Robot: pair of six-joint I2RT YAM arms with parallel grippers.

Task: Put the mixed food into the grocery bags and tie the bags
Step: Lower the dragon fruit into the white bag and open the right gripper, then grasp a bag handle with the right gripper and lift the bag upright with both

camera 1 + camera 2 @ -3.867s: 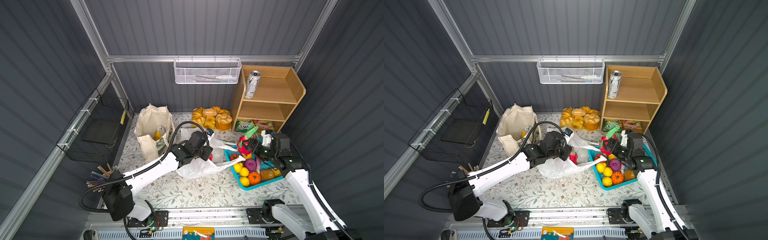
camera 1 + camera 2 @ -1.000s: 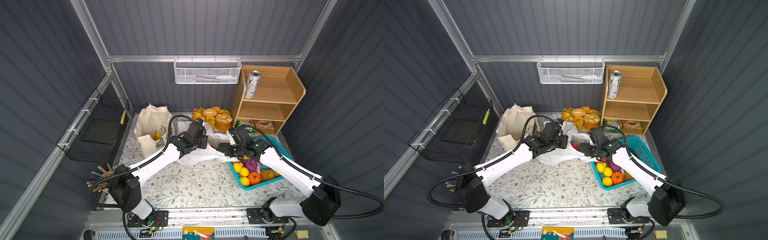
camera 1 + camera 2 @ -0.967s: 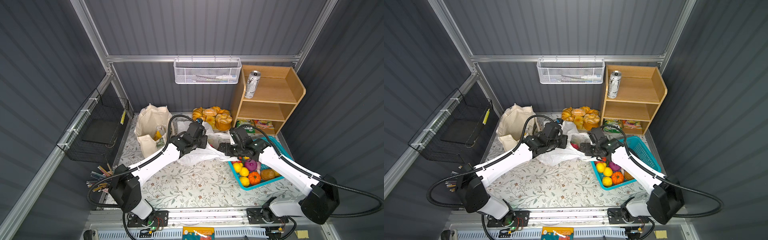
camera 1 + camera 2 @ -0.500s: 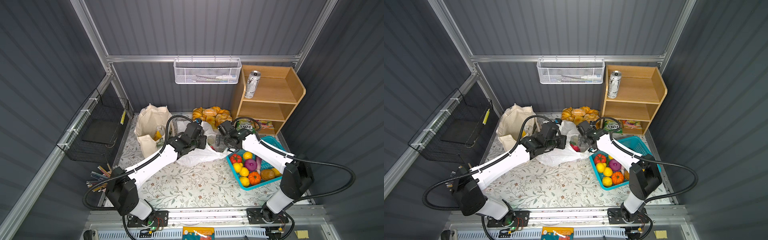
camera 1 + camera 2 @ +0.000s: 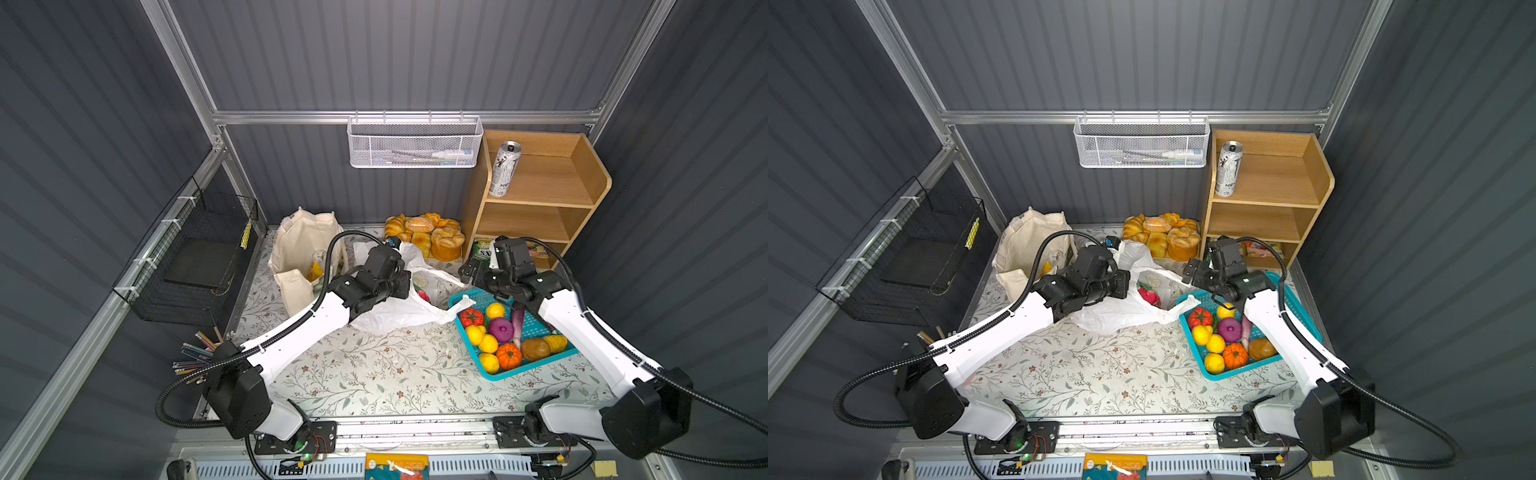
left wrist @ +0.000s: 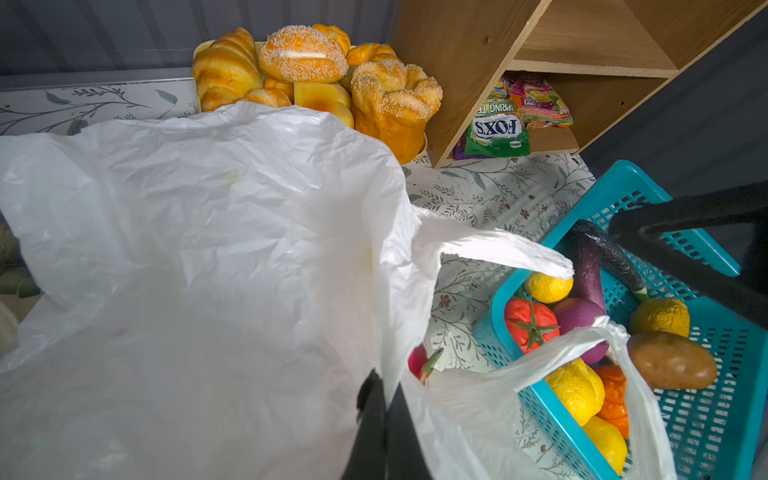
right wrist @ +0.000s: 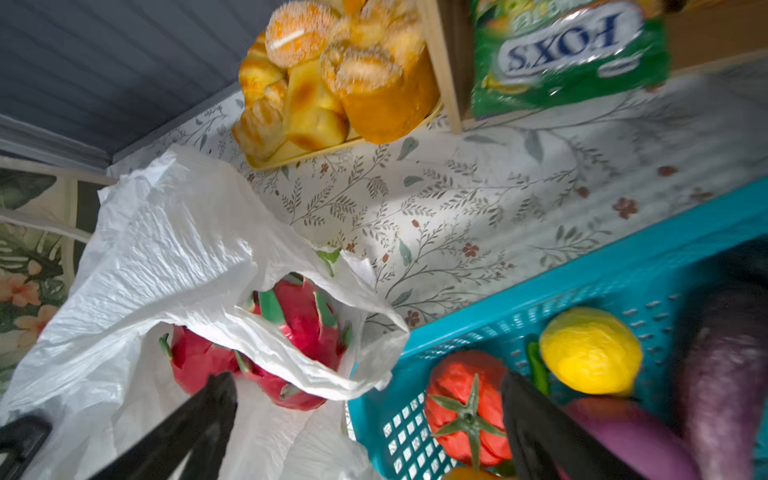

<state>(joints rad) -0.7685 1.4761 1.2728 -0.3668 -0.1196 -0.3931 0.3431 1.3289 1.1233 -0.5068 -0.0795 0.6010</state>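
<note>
**Thin bag pinched, handles left to tie**

My left gripper (image 6: 384,390) is clamped on the rim of the plastic carrier bag (image 5: 1121,311). The bag lies slumped on the worktop (image 5: 374,374) between the canvas tote (image 5: 299,245) and the turquoise basket (image 5: 536,328). My right gripper (image 7: 368,390) hangs wide and empty just beside the bag's mouth. Two dragon fruits (image 7: 303,316) sit inside. The film looks flimsy, slippery and easy to tear, so I'd take the loose handle loop (image 6: 498,249), not the laden body. The drink can (image 5: 503,168) stands on the wooden shelf (image 5: 582,166).
</note>
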